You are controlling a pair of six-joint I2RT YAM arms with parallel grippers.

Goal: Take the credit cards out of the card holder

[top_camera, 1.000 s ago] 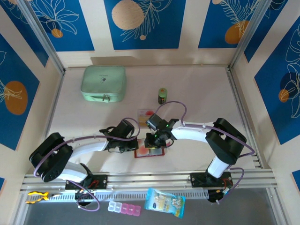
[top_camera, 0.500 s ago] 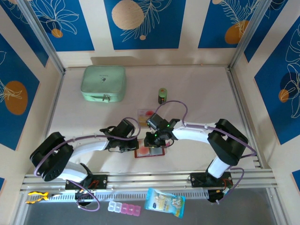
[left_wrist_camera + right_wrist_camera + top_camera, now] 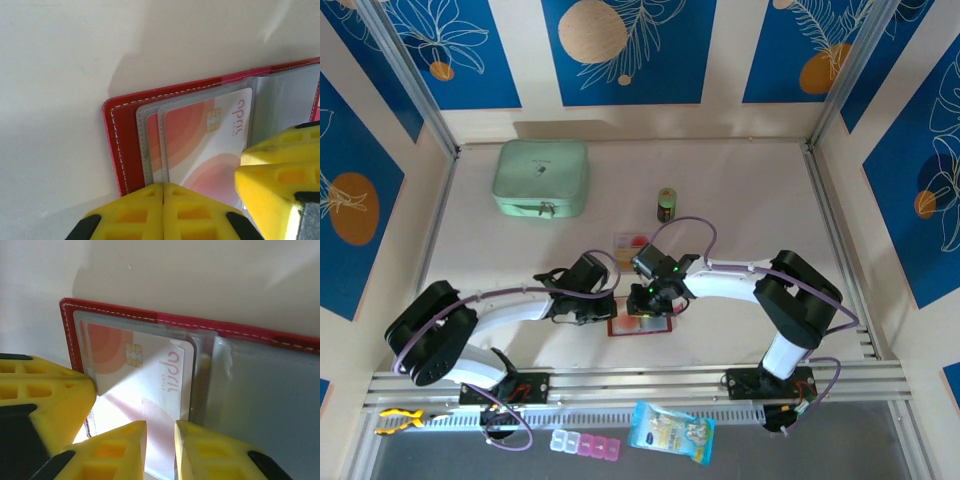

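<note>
The dark-red card holder (image 3: 642, 326) lies open on the table between my two grippers. In its clear sleeve sits a white credit card (image 3: 200, 135) with orange circles and a chip, also seen at close range (image 3: 145, 375). My left gripper (image 3: 163, 200) is shut, its tips resting on the sleeve edge by the holder's red border (image 3: 117, 145). My right gripper (image 3: 160, 445) stands over the card's near end, its jaws a narrow gap apart with the card's face showing between them. Another credit card (image 3: 630, 245) lies loose on the table behind the holder.
A mint-green zip case (image 3: 541, 178) sits at the back left and a small green can (image 3: 666, 203) at the back centre. Below the table's front rail lie a snack packet (image 3: 670, 432) and a pill box (image 3: 585, 445).
The right arm has stayed over the holder and its jaws have parted a little. The left arm has not moved.
</note>
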